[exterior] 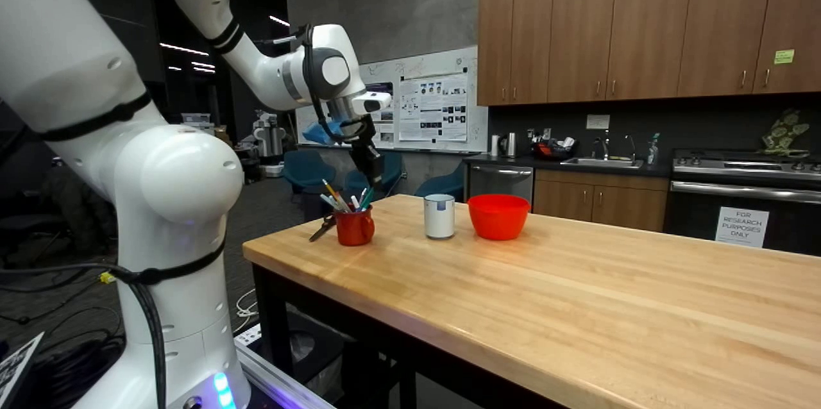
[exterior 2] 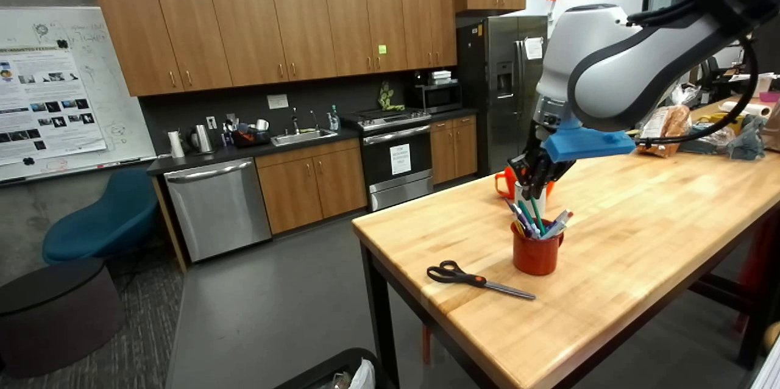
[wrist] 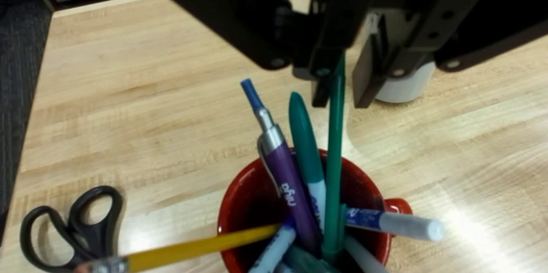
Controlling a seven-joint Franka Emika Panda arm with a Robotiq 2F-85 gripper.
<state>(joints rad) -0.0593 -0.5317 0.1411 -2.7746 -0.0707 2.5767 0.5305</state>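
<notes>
My gripper [wrist: 341, 102] stands slightly open over the red mug [wrist: 252, 196], its fingers on either side of a green pen [wrist: 335, 144]. The pen lies close against one finger, and a gap shows between it and the other; whether it touches is unclear. Its upper end is hidden behind the gripper, while its lower end is down in the mug. Around it stand a purple pen [wrist: 291, 183], a teal-capped marker [wrist: 305, 136], a yellow pencil [wrist: 192, 247] and several more markers. In both exterior views the gripper [exterior 2: 534, 189] is just above the mug's [exterior 2: 536, 255] contents.
Black-handled scissors [exterior 2: 481, 281] lie beside the mug, near the end of the wooden table [exterior: 545, 306]. A white cup [exterior: 439, 220] and a red bowl-like vessel [exterior: 499, 217] stand farther along. Bagged items [exterior 2: 667, 124] sit toward the table's far end.
</notes>
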